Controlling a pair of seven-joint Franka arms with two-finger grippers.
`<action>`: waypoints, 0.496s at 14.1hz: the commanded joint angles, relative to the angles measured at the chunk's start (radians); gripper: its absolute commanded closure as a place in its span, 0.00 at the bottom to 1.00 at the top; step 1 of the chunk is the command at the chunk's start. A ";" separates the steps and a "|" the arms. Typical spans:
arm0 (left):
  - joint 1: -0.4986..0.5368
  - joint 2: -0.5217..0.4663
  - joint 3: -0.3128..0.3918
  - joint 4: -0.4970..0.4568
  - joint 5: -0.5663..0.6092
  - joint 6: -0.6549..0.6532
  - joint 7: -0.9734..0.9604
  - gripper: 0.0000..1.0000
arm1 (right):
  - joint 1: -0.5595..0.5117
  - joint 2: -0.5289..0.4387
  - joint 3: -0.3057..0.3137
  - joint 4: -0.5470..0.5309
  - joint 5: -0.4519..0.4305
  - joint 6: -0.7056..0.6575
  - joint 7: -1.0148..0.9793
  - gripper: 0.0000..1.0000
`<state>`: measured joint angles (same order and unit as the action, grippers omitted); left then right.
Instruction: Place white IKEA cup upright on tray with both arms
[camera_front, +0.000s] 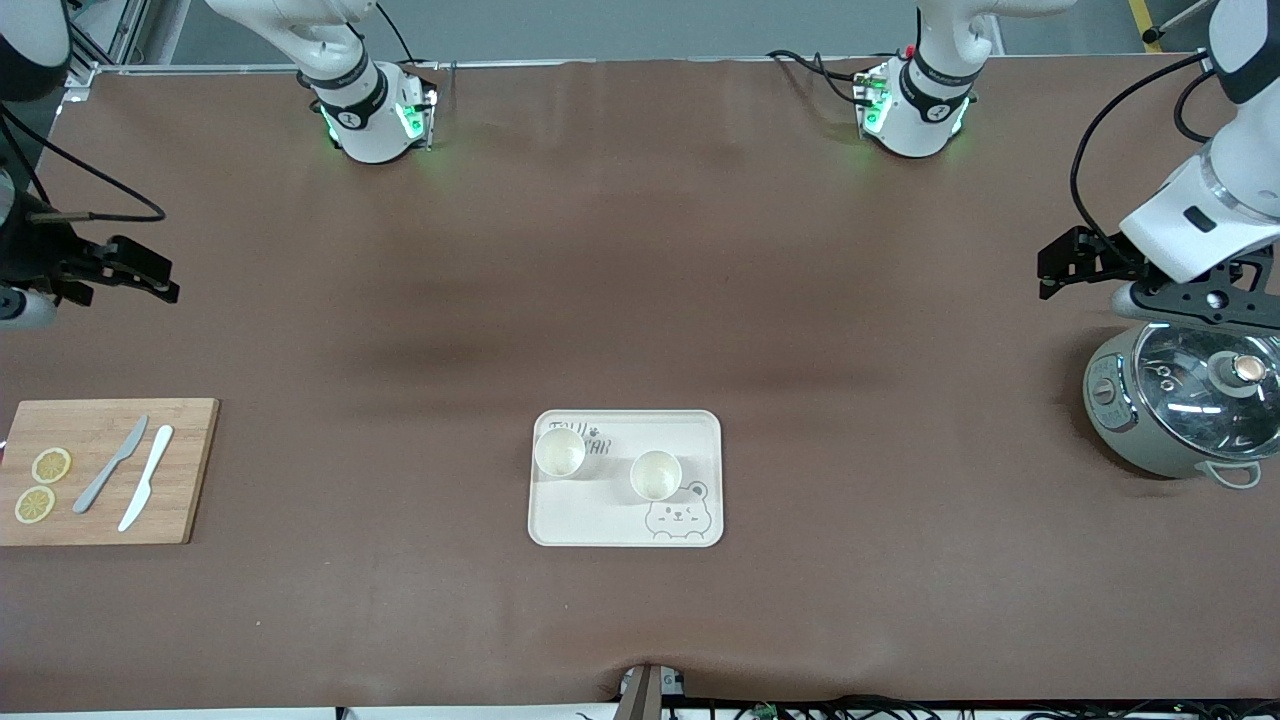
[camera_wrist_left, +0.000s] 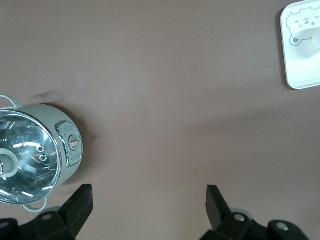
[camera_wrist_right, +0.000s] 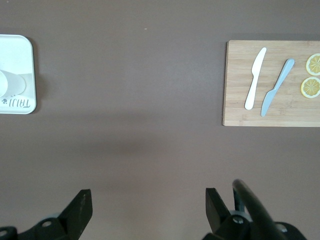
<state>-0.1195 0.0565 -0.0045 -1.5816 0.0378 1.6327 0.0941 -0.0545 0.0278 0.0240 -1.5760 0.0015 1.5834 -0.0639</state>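
Observation:
The cream tray (camera_front: 600, 525) with bear print lies in the middle of the table, nearer the front camera. Two white cups stand upright on it, mouths up: one (camera_front: 559, 452) by the lettering, one (camera_front: 655, 474) by the bear face. My right gripper (camera_front: 168, 280) hangs open and empty over bare table at the right arm's end. My left gripper (camera_front: 1045, 272) hangs open and empty over the table at the left arm's end. The left wrist view shows its open gripper (camera_wrist_left: 149, 192) and a tray corner (camera_wrist_left: 300, 65). The right wrist view shows its open gripper (camera_wrist_right: 147, 195), the tray's edge (camera_wrist_right: 20, 47) and a cup (camera_wrist_right: 12, 84).
A wooden cutting board (camera_front: 190, 470) with two knives and two lemon slices lies at the right arm's end, also in the right wrist view (camera_wrist_right: 235, 85). A grey pot with a glass lid (camera_front: 1180, 400) stands at the left arm's end under the left wrist (camera_wrist_left: 30, 155).

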 joint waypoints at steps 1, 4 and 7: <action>0.008 0.006 -0.006 -0.003 0.025 -0.010 0.018 0.00 | -0.013 0.003 0.004 0.039 0.002 -0.028 -0.016 0.00; 0.008 0.009 -0.005 0.000 0.024 -0.010 0.015 0.00 | -0.013 0.004 -0.009 0.051 0.009 -0.029 -0.010 0.00; 0.009 0.011 -0.005 0.009 0.014 -0.008 -0.001 0.00 | -0.011 0.004 -0.009 0.051 0.015 -0.031 -0.007 0.00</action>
<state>-0.1178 0.0703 -0.0039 -1.5853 0.0390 1.6326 0.0933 -0.0549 0.0281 0.0109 -1.5451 0.0020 1.5693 -0.0675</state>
